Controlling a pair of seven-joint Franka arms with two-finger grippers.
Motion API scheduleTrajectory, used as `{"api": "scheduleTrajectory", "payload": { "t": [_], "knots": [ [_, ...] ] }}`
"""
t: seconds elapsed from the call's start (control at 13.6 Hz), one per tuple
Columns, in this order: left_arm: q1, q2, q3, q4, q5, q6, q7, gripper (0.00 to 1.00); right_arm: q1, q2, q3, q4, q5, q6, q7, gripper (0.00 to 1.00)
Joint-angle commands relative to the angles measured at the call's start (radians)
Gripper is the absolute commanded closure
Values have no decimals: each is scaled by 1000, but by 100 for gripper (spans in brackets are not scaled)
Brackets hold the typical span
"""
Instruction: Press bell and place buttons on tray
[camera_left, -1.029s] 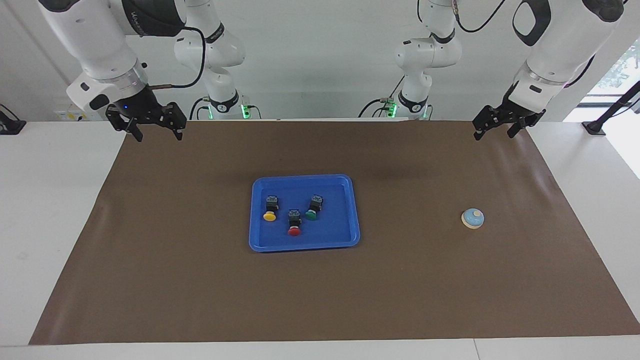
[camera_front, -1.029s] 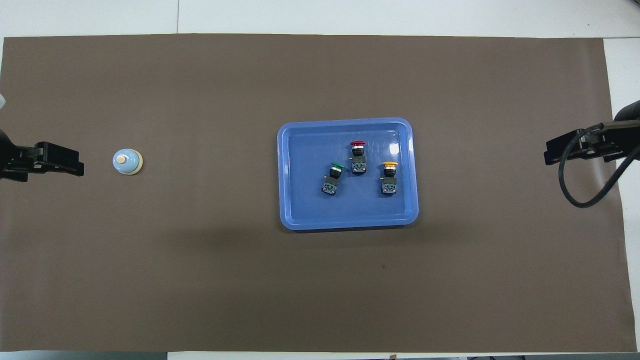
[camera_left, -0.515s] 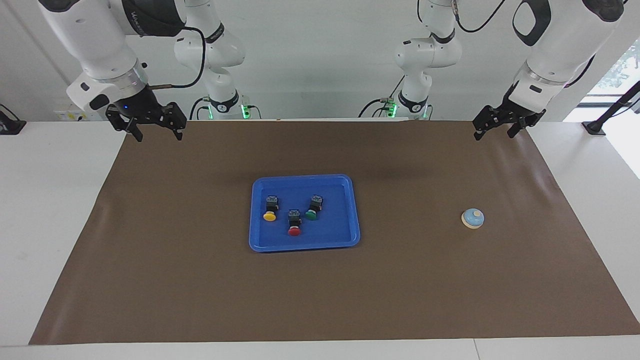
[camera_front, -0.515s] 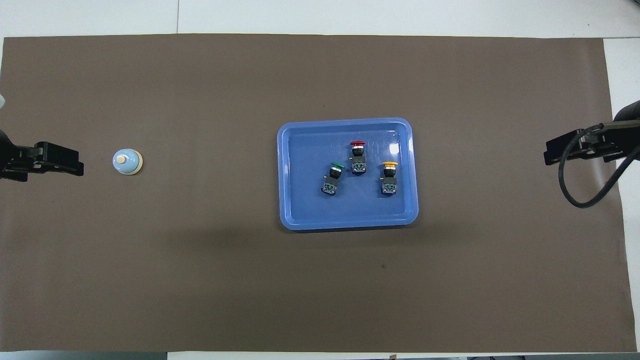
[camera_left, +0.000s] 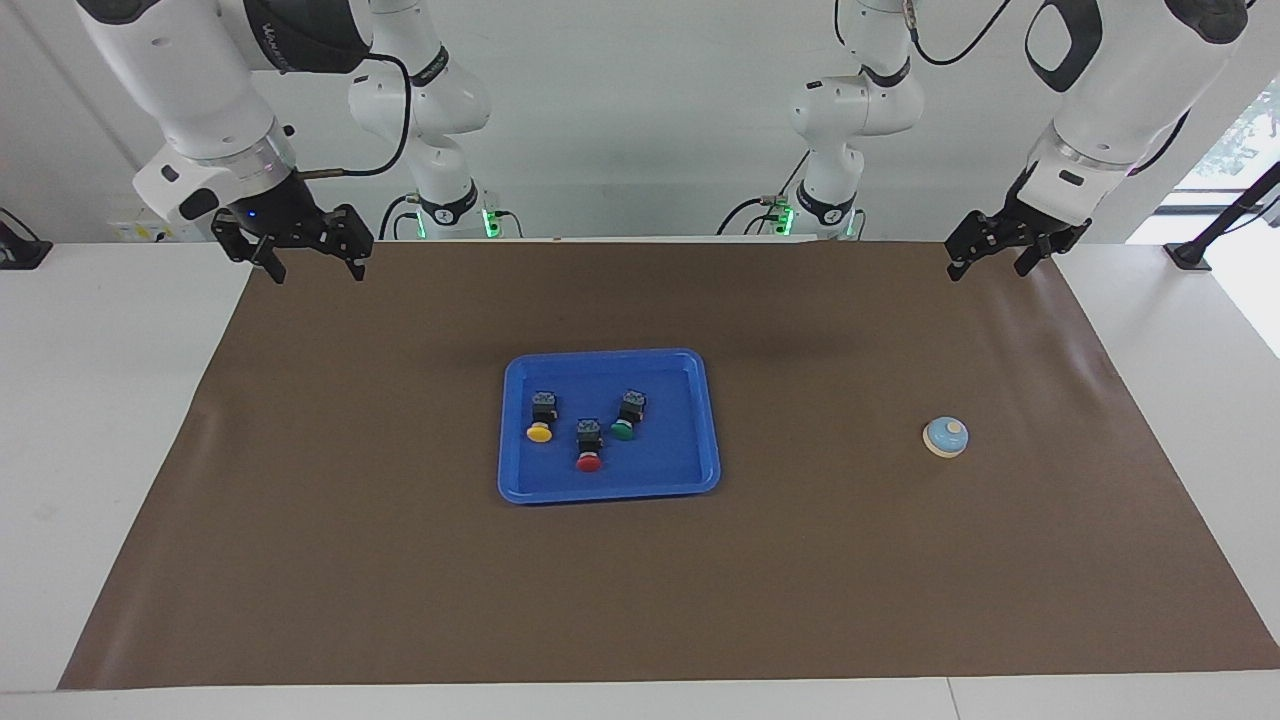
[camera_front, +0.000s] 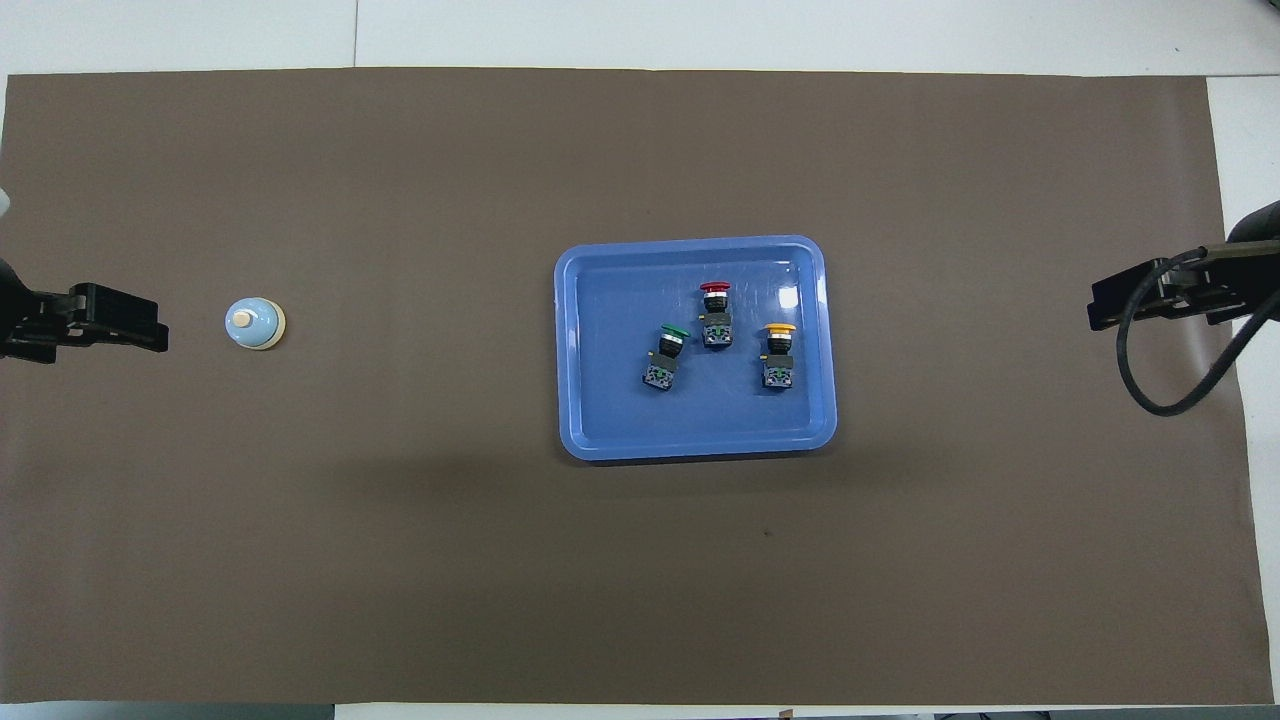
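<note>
Mat (camera_left: 400, 580): brown sheet covering most of the table; everything I work with sits on it.
Tray (camera_left: 700, 420): my landmark, flat on the mat about midway between my two arms, probably so either one can reach it. All three buttons lie inside its rim.
My right gripper (camera_left: 312, 256): raised over the middle of the mat's edge at my right arm's end, well apart from the tray, fingers spread wide, holding nothing. It waits.
My left gripper (camera_left: 990, 258): raised over the middle of the mat's opposite edge, well apart from the tray, fingers spread, empty. Also waiting.
Bell (camera_left: 945, 437): upright on the mat, well apart from the tray toward my left arm's end, so pressing it falls to my left arm.
Yellow button (camera_left: 541, 417): on its side in the tray, nearest my right arm's end.
Red button (camera_left: 588, 446): between the other two, its cap farthest from me.
Green button (camera_left: 626, 415): tilted, nearest the bell.
Progress: placing looks done; whether the bell is pressed, I cannot tell.
</note>
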Motion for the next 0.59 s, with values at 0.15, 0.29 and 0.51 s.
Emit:
{"api": "scheduleTrajectory", "payload": {
  "t": [0.15,0.29,0.51],
  "knots": [
    [-2,-9,6,-8,-24,12,-16,0,-10,-26,6,-28,3,-2,-18,0],
    [-1,-9,6,-8,-26,11,-13,0,-10,-26,6,-28,3,-2,-18,0],
    [2,-8,6,-8,-29,14,-13,0,-10,-26,6,-27,3,-2,-18,0]
  ]
}}
